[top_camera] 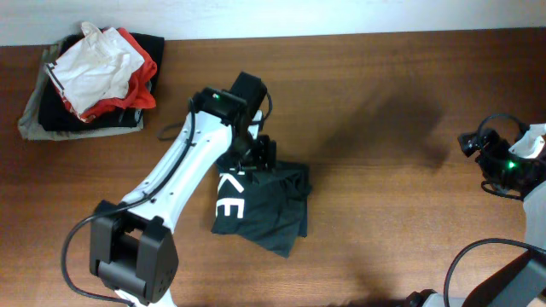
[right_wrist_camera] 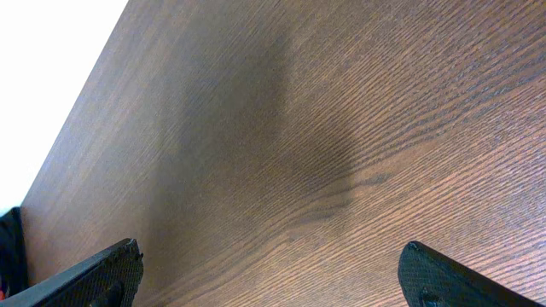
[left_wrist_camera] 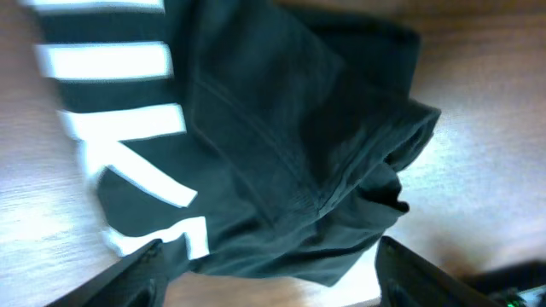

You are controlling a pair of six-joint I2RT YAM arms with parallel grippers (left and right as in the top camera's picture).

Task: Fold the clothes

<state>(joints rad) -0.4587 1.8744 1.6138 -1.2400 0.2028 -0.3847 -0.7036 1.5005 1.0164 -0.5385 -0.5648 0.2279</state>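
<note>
Overhead: dark charcoal T-shirt lies on the wood-grain table, left of centre, bunched into a rough rectangle. Soft matte knit with creased folds. Big white block letters run along its left edge. The right side is rumpled, with layers overlapping.

Left gripper hangs over the shirt's top edge on a white arm with black joints. In the left wrist view its black fingers sit wide apart at the bottom corners with no cloth pinched between them, so the jaws are spread. The shirt fills that view, with a stitched hem ridge, puckered folds and pale wood at the edges.

Right gripper is parked at the far right, well apart from the shirt. Its jaws are fully spread over bare brown wood with fine straight grain.

Top left corner of the table holds a pile: a crumpled white garment with red-orange trim on top of a black layer, and a grey-khaki garment underneath.
</note>
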